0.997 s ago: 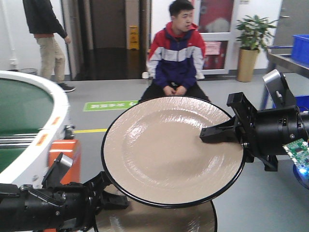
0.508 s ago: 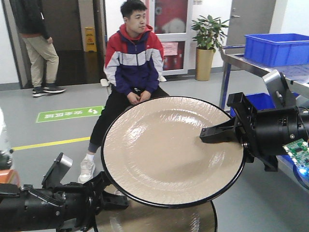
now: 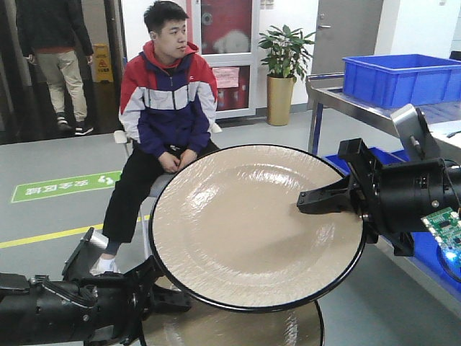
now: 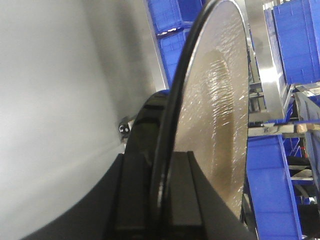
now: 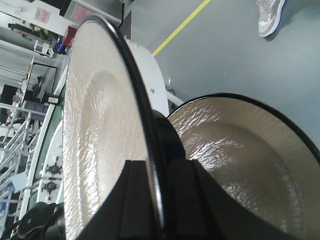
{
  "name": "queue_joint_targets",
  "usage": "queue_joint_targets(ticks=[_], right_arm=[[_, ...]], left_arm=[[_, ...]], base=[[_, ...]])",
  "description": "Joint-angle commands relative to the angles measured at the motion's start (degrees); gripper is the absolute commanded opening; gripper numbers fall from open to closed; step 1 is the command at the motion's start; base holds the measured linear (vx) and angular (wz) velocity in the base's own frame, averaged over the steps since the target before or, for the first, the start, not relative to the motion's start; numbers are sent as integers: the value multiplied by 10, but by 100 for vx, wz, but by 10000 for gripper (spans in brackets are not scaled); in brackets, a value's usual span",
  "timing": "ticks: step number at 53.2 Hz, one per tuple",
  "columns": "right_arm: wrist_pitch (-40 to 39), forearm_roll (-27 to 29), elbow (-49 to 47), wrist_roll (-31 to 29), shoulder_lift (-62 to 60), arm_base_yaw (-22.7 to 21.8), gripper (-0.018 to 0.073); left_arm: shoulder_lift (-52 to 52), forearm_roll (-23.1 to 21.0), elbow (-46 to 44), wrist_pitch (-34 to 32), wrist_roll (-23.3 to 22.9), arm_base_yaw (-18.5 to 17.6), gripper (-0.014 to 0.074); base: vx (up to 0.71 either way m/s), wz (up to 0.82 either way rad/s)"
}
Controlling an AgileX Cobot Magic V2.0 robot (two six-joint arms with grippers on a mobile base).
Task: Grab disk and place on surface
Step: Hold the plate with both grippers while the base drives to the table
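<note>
Two disks show, both beige plates with black rims. The upper disk [image 3: 245, 231] hangs tilted in mid-air, and my right gripper [image 3: 311, 202] is shut on its right edge. The right wrist view shows this disk [image 5: 95, 130] edge-on, its rim pinched by that gripper [image 5: 157, 200]. Below it lies the lower disk [image 3: 238, 328], with my left gripper [image 3: 164, 290] shut on its left rim. Seen from the left wrist, that disk [image 4: 220, 100] stands edge-on in the left gripper [image 4: 161, 200]. The surface is out of view.
A seated man [image 3: 166, 94] faces me just behind the plates. Another person [image 3: 54, 43] stands at the far left. A metal table [image 3: 338, 97] carrying a blue bin [image 3: 400, 76] is at the right, beside a potted plant [image 3: 284, 58]. The conveyor's white rim [image 5: 150, 65] is close by.
The whole view has swung right. The conveyor left the front view, the seated man slid left, and the metal table with the blue bin came in. Both grippers keep their plates.
</note>
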Motion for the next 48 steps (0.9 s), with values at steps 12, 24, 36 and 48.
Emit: queue_joint_targets(ticks=[12, 24, 36, 48], right_arm=[[-20, 65, -24, 3, -24, -2, -8], [-20, 65, -24, 3, -24, -2, -8], [-20, 65, -24, 3, -24, -2, -8], [-20, 65, -24, 3, -24, -2, -8]], left_arm=[[-27, -51, -20, 22, -8, -1, 1], [-27, -51, -20, 22, -8, -1, 1], [-27, -51, -20, 22, -8, -1, 1], [-27, -51, -20, 22, -8, -1, 1]], base=[[41, -15], [42, -17], [44, -10], [43, -5]])
